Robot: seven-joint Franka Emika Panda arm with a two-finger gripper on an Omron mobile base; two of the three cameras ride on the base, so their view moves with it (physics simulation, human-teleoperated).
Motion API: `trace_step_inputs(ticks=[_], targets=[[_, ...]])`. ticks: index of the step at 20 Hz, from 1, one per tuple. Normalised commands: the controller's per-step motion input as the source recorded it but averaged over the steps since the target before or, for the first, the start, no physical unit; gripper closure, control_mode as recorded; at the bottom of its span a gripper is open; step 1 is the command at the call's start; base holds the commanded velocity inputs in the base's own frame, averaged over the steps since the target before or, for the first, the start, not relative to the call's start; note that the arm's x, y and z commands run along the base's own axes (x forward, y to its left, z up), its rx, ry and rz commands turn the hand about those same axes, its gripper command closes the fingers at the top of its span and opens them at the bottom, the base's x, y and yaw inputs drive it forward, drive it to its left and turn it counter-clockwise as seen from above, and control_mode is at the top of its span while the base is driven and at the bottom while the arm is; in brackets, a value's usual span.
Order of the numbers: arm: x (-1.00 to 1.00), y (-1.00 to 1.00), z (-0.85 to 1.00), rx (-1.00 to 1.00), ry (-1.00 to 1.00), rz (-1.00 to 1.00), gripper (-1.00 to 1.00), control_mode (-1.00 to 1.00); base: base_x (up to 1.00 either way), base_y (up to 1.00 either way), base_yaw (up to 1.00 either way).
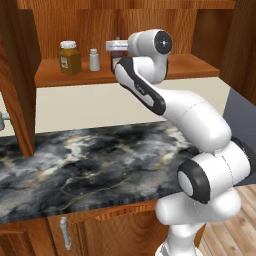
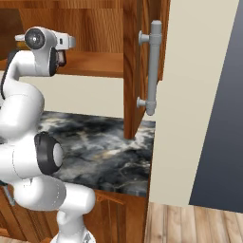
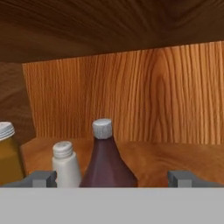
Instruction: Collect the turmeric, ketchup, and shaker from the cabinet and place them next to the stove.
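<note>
Hand view: the ketchup (image 3: 106, 164), a slim dark red-brown bottle with grey cap, is seen between wide-open, empty jaws, the white shaker (image 3: 66, 164) just left.

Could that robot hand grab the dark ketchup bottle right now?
Probably yes: the ketchup stands ahead of the open fingers, nothing before it. The shaker sits close beside it and might get nudged.

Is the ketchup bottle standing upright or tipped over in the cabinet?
Upright. In the hand view the ketchup stands on the cabinet shelf, cap on top, beside the shaker.
</note>
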Motion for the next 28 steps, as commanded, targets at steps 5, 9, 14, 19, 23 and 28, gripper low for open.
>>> trace_step_inputs(ticks=[5,9,14,19,23,28], targets=[[0.28,0.12,-0.02,0.00,0.01,0.00,-1.00,-1.00,0.00,0.00,0.00],[0.27,0.09,-0.01,0.00,0.01,0.00,-1.00,-1.00,0.00,0.00,0.00],[0.09,0.12,-0.03,0.00,0.00,0.00,-1.00,-1.00,0.00,0.00,0.00],[0.00,0.07,-0.02,0.00,0.00,0.00,-1.00,-1.00,0.00,0.00,0.00],[0.00,0.00,-0.01,0.00,0.00,0.00,-1.00,-1.00,0.00,0.00,0.00],[0.00,-0.02,-0.04,0.00,0.00,0.00,-1.00,-1.00,0.00,0.00,0.00]])
